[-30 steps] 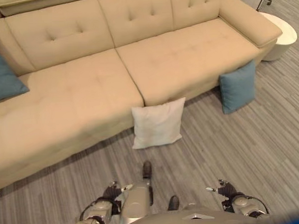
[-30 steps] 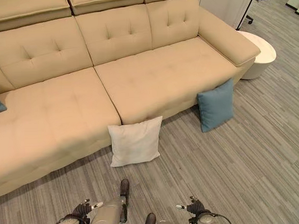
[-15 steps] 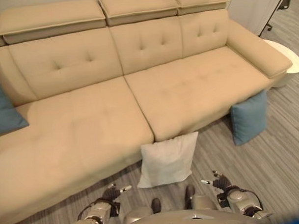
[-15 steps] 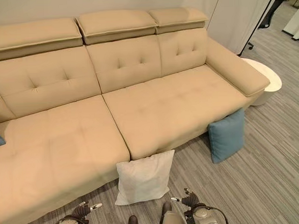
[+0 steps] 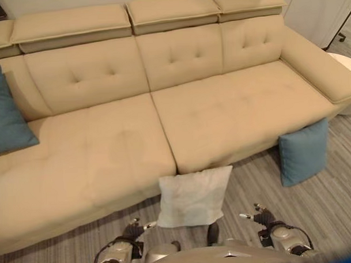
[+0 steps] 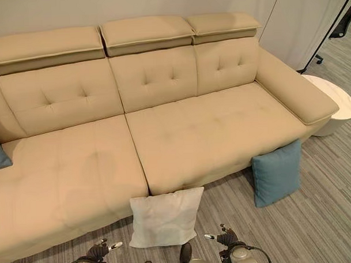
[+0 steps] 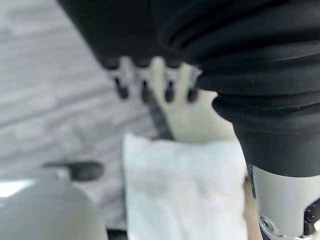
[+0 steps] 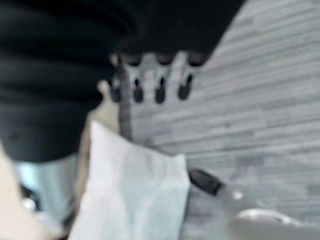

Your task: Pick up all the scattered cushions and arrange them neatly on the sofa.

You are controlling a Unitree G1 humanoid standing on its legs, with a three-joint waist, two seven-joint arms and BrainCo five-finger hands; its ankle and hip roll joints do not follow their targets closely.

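A white cushion [image 5: 194,197] stands on the floor, leaning against the front of the beige sofa [image 5: 221,112] at the seam between its seats. A blue cushion [image 5: 303,152] leans on the sofa's front further right, below the armrest. Another blue cushion [image 5: 7,114] rests on the seat at the sofa's left end. My left hand [image 5: 133,230] and right hand [image 5: 260,216] hang low on either side of the white cushion, both with relaxed fingers and empty. The white cushion [image 7: 185,190] shows just past my left hand's fingers [image 7: 142,82], and the same cushion [image 8: 135,190] past my right hand's fingers [image 8: 159,82].
A round white side table [image 6: 336,108] stands by the sofa's right armrest. Grey striped flooring [image 6: 323,218] runs along the sofa's front. A white wall panel [image 6: 310,17] rises behind the right end.
The whole picture has shifted: the camera has come nearer the sofa and now takes in the headrests. The cushions lie where they were. Both hands stay low and empty.
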